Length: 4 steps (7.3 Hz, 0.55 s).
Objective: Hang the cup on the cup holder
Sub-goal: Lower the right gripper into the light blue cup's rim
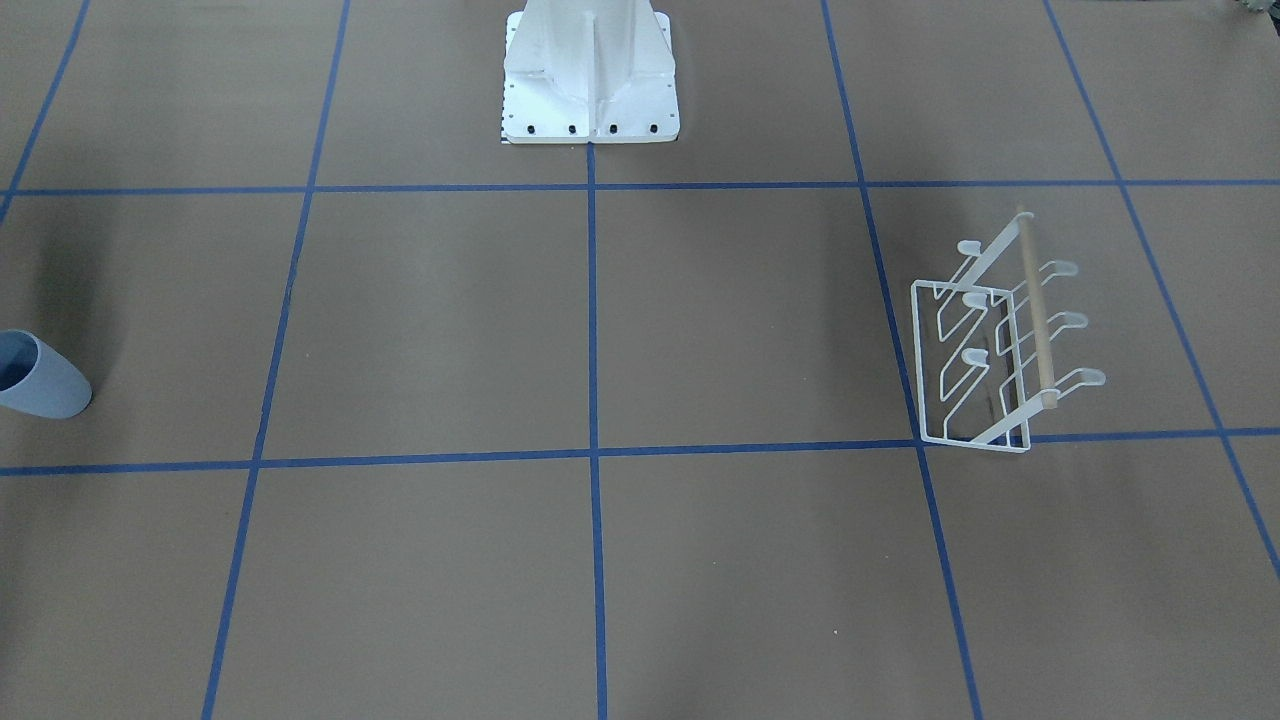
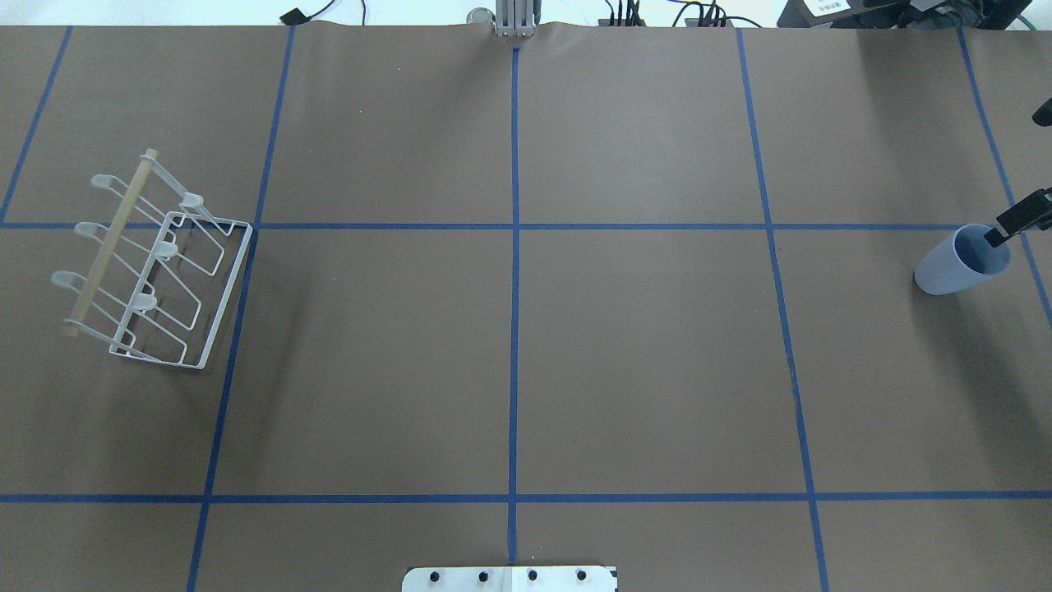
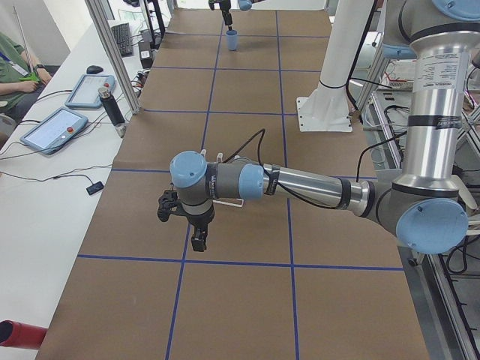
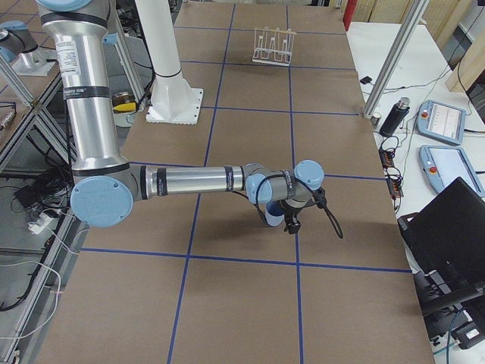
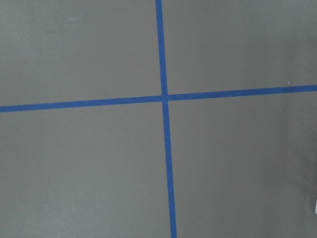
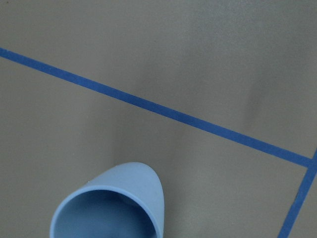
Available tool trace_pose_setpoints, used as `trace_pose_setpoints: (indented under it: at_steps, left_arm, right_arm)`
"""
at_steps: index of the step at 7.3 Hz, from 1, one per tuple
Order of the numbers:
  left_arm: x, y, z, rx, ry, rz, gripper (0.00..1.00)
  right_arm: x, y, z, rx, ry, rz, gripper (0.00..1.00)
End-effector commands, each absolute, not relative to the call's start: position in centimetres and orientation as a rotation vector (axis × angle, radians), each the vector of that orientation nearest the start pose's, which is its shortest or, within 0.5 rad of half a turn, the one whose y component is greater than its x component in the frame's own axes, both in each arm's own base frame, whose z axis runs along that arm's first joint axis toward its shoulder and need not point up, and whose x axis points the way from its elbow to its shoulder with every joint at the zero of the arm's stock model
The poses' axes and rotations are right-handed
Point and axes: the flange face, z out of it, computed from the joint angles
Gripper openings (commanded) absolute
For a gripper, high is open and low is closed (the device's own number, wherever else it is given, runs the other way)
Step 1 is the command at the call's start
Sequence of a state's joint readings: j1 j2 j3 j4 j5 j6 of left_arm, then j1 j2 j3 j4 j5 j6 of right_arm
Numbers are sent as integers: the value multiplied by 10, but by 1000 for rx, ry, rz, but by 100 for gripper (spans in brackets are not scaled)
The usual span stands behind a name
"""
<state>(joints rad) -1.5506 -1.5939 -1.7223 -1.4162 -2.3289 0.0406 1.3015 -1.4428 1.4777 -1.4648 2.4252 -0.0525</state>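
Cup (image 2: 957, 267) stands upright at the tabletop's (image 2: 641, 353) end on the robot's right, well apart from the cup holder (image 2: 156, 263), the right pincer (image 4: 292, 221) at its rim, wide open, so an off-centre squeeze could tip it over.

2 silver-tubed arms (image 3: 315, 187), pale blue joint caps (image 3: 187, 169), black cables (image 4: 332, 221), white pedestal (image 1: 590, 70).
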Motion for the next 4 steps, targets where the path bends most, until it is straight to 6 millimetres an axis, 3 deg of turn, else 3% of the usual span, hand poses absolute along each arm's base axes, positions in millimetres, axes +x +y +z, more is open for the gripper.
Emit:
trace_pose_setpoints:
  at_steps: [1,2,3,4]
  left_arm:
    - [-64,-498,588,39,760,54,98]
    - [-64,-500,588,38,759,53,98]
    - [-64,-500,587,40,760,53,98]
    - [-64,-500,588,37,760,52,98]
  right_arm:
    - [-111,-548,628,10,-875,-389,100]
    - [-111,-547,635,-3,-873,-383,100]
    - [-111,-547,634,-5,-881,-381,65]
    - [-110,-545,633,1,-887,-386,1]
